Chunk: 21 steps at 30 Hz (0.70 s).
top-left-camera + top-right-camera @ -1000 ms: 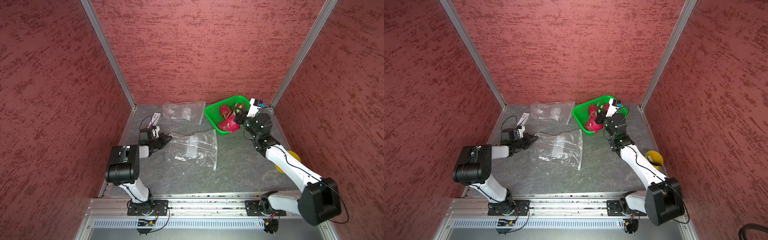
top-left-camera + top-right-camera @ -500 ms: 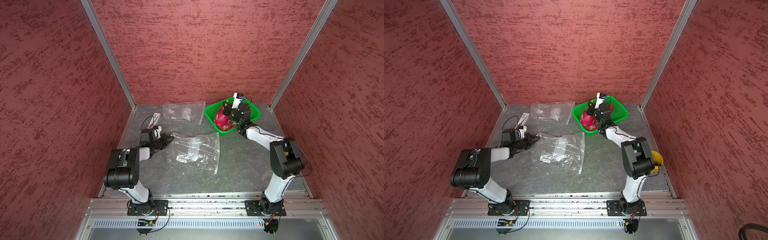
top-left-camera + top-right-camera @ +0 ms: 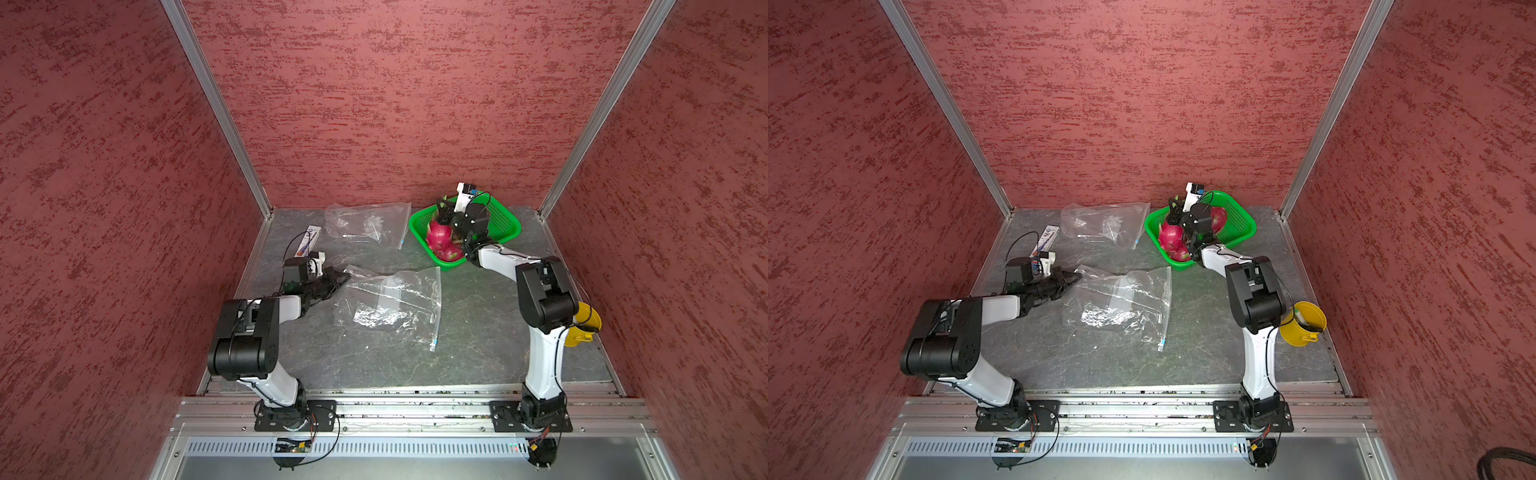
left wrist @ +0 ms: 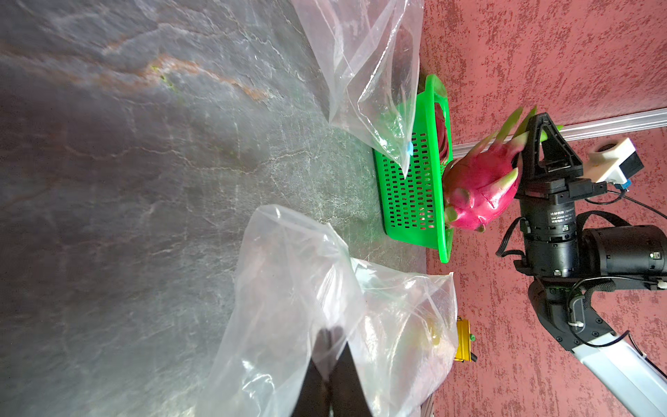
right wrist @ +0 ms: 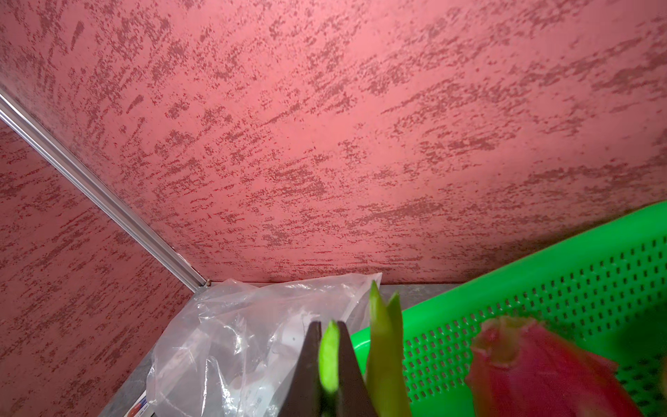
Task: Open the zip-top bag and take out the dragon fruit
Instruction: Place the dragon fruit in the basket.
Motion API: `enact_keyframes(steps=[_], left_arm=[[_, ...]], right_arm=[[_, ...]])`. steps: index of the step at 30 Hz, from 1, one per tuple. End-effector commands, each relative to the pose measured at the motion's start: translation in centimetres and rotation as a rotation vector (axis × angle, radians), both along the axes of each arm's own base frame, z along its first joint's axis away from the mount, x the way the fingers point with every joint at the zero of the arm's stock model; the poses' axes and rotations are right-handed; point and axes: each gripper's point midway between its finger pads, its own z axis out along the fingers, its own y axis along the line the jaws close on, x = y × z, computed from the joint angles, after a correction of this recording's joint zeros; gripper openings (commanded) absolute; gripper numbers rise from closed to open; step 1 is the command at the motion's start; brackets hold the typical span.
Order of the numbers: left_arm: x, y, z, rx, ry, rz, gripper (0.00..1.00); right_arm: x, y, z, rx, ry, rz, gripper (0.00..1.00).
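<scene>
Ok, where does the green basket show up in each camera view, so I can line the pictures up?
Both top views: green basket at the far right of the table.
Left wrist: side-on, its mesh wall facing the camera.
Right wrist: close up, beside the right hand.
Shared landmark: the clear bag lying next to the basket by the back wall.

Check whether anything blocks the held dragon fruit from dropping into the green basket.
Nothing foreign is visible. The right gripper pinches a scale of the dragon fruit, which hangs right at the green basket edge. Only other fruits lie inside.
</scene>
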Motion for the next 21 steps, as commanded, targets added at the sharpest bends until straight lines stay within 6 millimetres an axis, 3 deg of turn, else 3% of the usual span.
enact_keyframes(steps=[1,9,21], left_arm=[[-0.3,-0.4,0.5,-0.009,-0.012,-0.016,0.00],[-0.4,-0.4,0.5,-0.005,-0.013,-0.015,0.00],[-0.4,-0.3,1.0,-0.005,-0.020,-0.016,0.00]], right_arm=[[0.5,0.3,2.0,0.021,-0.050,0.019,0.00],[0.7,0.4,3.0,0.028,-0.080,0.021,0.00],[1.6,1.2,-3.1,0.011,0.025,0.056,0.00]])
